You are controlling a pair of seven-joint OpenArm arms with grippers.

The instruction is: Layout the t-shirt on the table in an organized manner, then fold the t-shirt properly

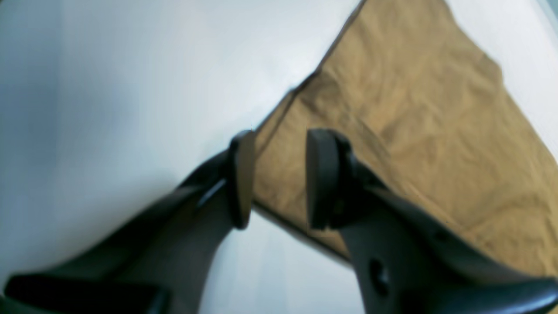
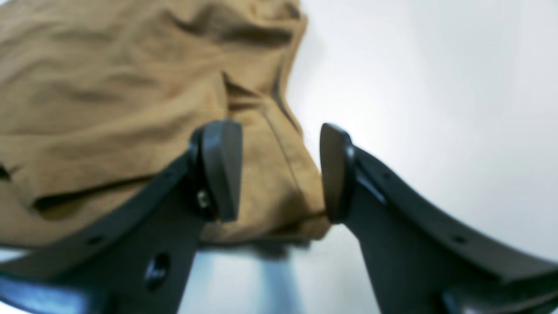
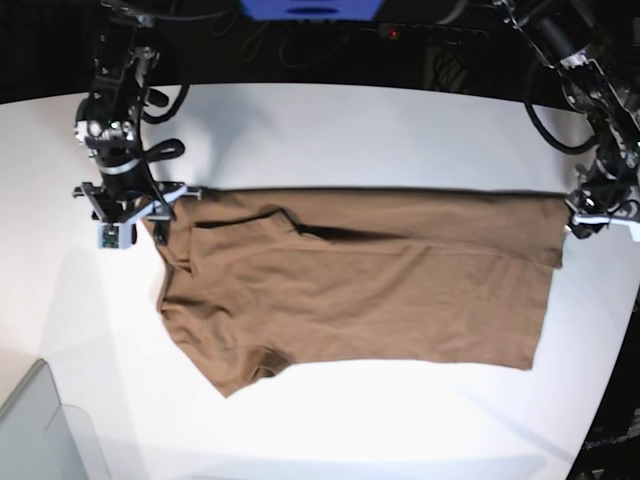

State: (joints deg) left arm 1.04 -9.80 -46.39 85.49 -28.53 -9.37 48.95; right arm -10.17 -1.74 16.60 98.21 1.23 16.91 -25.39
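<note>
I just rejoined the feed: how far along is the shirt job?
Done: the t-shirt lies spread out on the table, one fold already along its far edge. In hand: the left gripper and right gripper both stand open over the shirt's far corners, holding nothing. Left: smoothing wrinkles and the remaining folds.

Both arms [image 3: 120, 90] look matte black, cabled, with dark curved fingers [image 1: 242, 179] and pale wrist brackets.

blurred t-shirt [image 2: 109, 109], bin [image 3: 40, 430] cut off
</note>
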